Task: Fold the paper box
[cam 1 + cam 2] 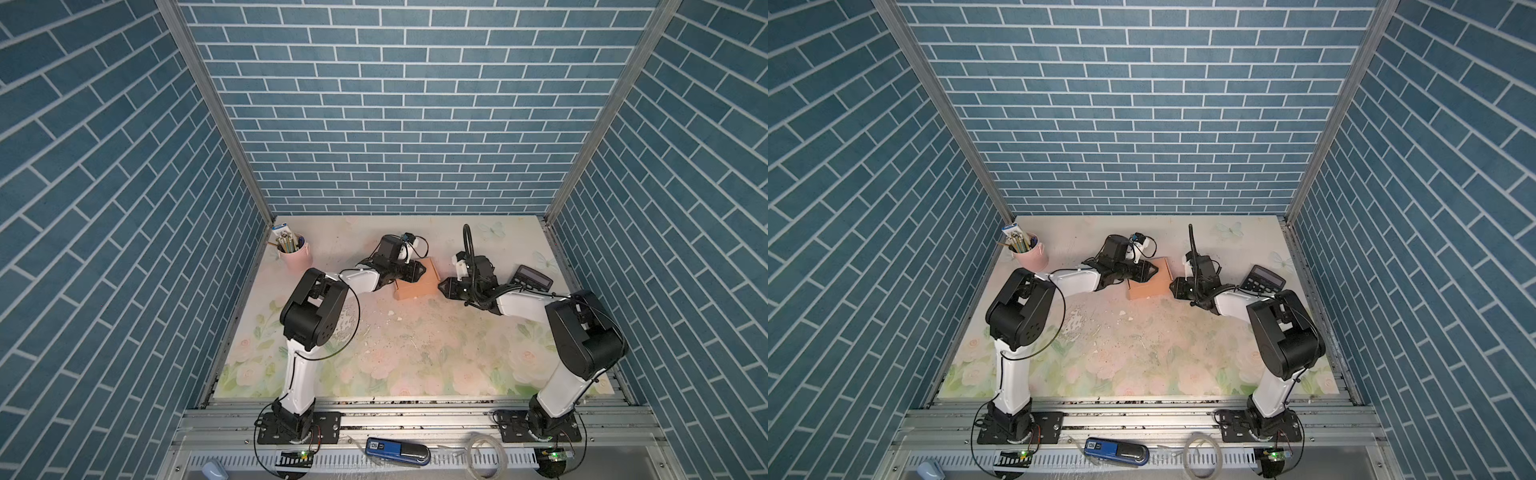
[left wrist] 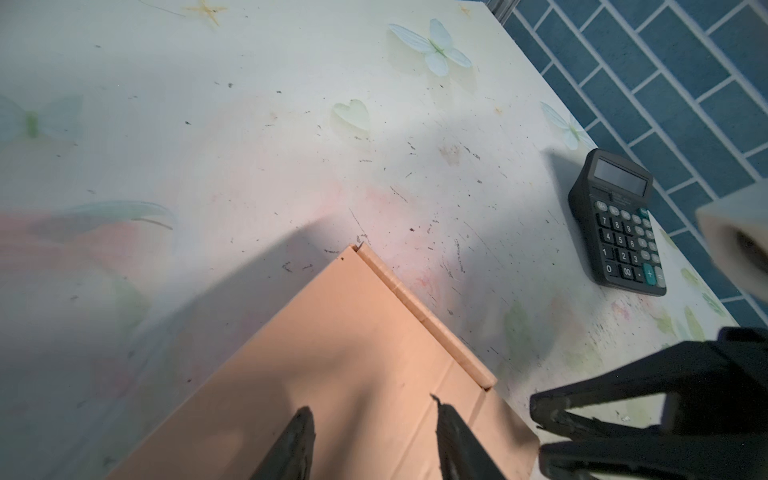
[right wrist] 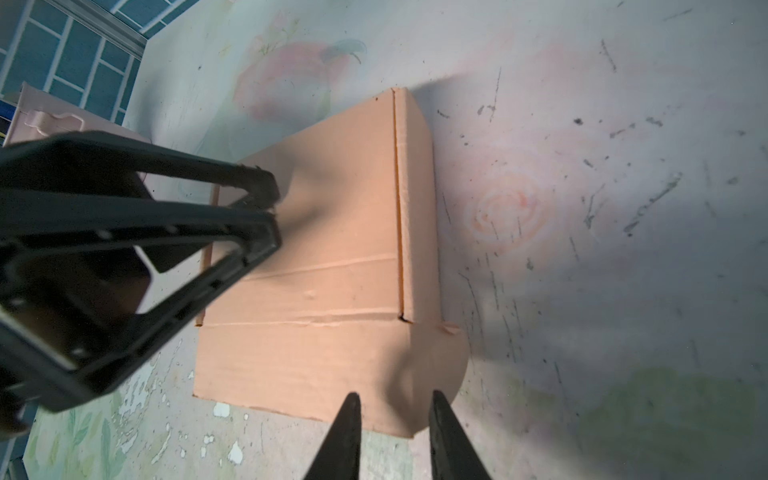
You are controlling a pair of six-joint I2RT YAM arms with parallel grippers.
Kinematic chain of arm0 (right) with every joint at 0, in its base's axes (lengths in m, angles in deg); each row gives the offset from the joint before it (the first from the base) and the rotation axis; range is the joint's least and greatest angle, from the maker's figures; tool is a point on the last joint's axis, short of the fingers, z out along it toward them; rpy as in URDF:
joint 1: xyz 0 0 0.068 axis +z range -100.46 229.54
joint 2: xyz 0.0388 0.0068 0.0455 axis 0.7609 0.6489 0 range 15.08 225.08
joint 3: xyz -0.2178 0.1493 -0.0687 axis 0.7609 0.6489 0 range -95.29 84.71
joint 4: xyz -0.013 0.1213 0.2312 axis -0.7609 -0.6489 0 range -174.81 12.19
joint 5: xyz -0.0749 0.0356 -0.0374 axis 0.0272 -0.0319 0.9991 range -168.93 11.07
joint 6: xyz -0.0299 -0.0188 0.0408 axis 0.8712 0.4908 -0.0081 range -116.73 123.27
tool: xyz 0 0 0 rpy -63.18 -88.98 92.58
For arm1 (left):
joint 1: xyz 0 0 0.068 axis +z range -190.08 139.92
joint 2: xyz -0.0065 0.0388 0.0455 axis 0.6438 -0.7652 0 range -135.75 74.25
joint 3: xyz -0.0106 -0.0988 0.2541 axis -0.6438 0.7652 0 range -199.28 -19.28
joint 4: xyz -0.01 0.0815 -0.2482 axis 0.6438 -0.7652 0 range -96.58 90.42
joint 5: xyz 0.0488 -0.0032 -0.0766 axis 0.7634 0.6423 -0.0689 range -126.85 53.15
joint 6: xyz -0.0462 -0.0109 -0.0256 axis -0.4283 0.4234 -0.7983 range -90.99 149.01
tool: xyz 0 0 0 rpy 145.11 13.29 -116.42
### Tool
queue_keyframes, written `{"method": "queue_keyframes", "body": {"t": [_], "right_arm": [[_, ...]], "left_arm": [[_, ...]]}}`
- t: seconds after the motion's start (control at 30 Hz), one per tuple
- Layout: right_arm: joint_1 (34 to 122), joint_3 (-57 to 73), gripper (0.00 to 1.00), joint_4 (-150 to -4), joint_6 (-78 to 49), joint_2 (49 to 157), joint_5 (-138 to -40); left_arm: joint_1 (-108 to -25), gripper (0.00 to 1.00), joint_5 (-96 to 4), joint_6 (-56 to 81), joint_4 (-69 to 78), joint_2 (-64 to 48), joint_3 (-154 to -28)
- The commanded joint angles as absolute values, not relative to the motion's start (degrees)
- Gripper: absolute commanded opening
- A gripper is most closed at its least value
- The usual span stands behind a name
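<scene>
Nearest of all, a blue device [image 1: 397, 451] is seen lying on the metal rail in front of the table [image 1: 395, 357]. Farther in, toward the far middle of the table, the paper box [image 1: 417, 284] is found lying flat between the two arms, its lid laid down so that a closed shape is formed. The left gripper [image 2: 371, 405] is held over the box's top, its fingers apart with nothing caught between them. The right gripper [image 3: 395, 395] is poised at the corner on its own side, fingers a little apart and clamped on nothing, just short of a rounded flap [image 3: 442, 365] that sticks out onto the table. The closing stage is judged to be in hand, the flap not yet being tucked. The next move is judged to call for the flap to be folded in against the side while the lid is pressed down from above. Beyond the right arm a calculator [image 1: 534, 279] is seen, and at the far left a pink cup [image 1: 296, 254] of pens.
</scene>
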State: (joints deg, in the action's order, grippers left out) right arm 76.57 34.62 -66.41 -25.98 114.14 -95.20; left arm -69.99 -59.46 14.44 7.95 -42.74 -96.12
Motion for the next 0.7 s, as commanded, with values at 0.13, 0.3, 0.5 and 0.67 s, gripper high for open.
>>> {"method": "queue_keyframes", "body": {"t": [0.13,0.3,0.5,0.67], "right_arm": [[76.3,32.1,0.35,-69.7,-22.3,113.2,-96.2],[76.2,32.0,0.36,-69.8,-22.0,113.0,-97.6],[76.2,31.9,0.36,-69.1,-21.9,113.3,-98.2],[76.2,31.1,0.36,-70.0,-21.5,113.3,-97.8]], "left_arm": [[-70.0,0.57,-49.1,3.5,-4.5,-26.6,-93.1],[-70.1,0.58,-45.7,-2.8,-9.5,-18.6,-82.8],[-72.1,0.57,-46.9,-6.8,-8.3,-16.0,-75.1],[-72.8,0.56,-47.4,-8.1,-6.3,-18.5,-73.6]]}}
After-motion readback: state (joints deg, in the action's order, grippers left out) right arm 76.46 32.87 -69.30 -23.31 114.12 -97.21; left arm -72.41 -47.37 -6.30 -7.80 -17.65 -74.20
